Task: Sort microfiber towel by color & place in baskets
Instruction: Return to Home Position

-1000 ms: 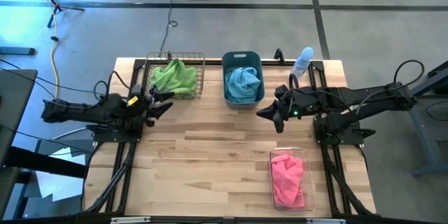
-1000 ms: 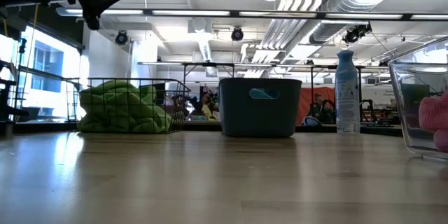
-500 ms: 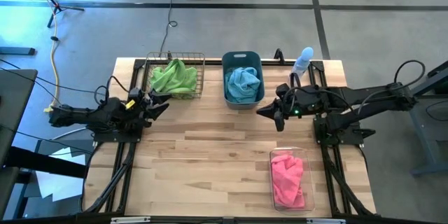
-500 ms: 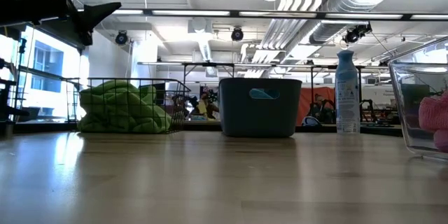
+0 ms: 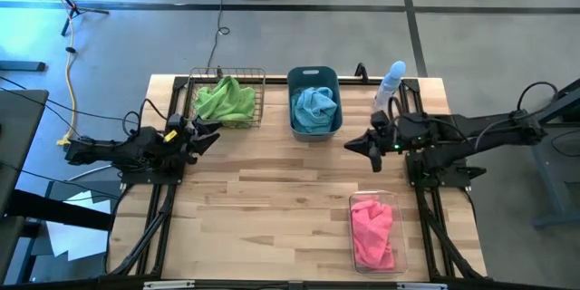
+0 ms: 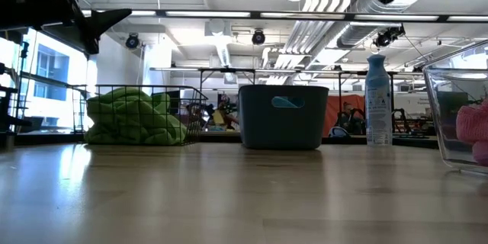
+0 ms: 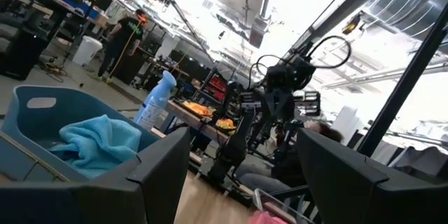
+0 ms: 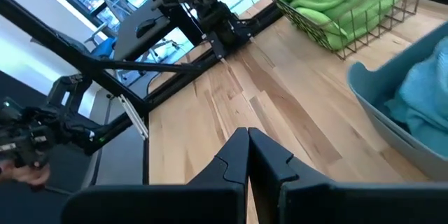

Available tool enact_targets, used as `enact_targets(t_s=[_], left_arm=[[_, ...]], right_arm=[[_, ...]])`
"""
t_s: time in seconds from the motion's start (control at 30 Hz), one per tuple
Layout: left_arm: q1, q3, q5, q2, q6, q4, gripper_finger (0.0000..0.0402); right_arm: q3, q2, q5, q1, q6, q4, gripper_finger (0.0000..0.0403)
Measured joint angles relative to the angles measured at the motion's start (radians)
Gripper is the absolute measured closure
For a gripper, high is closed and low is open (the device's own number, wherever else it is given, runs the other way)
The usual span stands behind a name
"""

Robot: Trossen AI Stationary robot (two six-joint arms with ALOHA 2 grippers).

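Lime green towels [image 5: 225, 100] lie heaped in the copper wire basket [image 5: 258, 98] at the far left. Light blue towels [image 5: 314, 107] fill the slate-blue tub [image 5: 314, 76] at the far middle. Pink towels [image 5: 372, 229] lie in the clear bin [image 5: 400, 203] at the near right. My left gripper [image 5: 210, 131] hovers open near the table's left edge, beside the wire basket, holding nothing. My right gripper [image 5: 355, 144] hangs shut and empty above the table, to the right of the tub.
A pale blue spray bottle [image 5: 390, 82] stands at the far right by the right arm. Bare wood fills the table's middle and near left [image 5: 254, 208]. In the left wrist view a person [image 7: 122, 38] stands in the room beyond the table.
My left arm has sunk a little, its gripper still open. My right gripper has drawn back toward the table's right edge, still shut. The towels lie as before.
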Motion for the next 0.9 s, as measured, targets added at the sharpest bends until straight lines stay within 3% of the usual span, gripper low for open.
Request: enact_targets(t_s=[0.33,0.57,0.9], left_arm=[[0.0,0.0,-0.044,0.001,0.036,0.001,0.0151],[0.0,0.0,-0.045,0.001,0.045,0.0,0.0151],[0.0,0.0,-0.045,0.001,0.045,0.0,0.0151]], right_arm=[[-0.311,-0.349,-0.045,-0.004,-0.089,0.099,0.0403],[-0.514,-0.599,-0.084,-0.052,-0.173,0.281,0.0403],[-0.673,-0.657,-0.218,-0.142,-0.238,0.482,0.0403]])
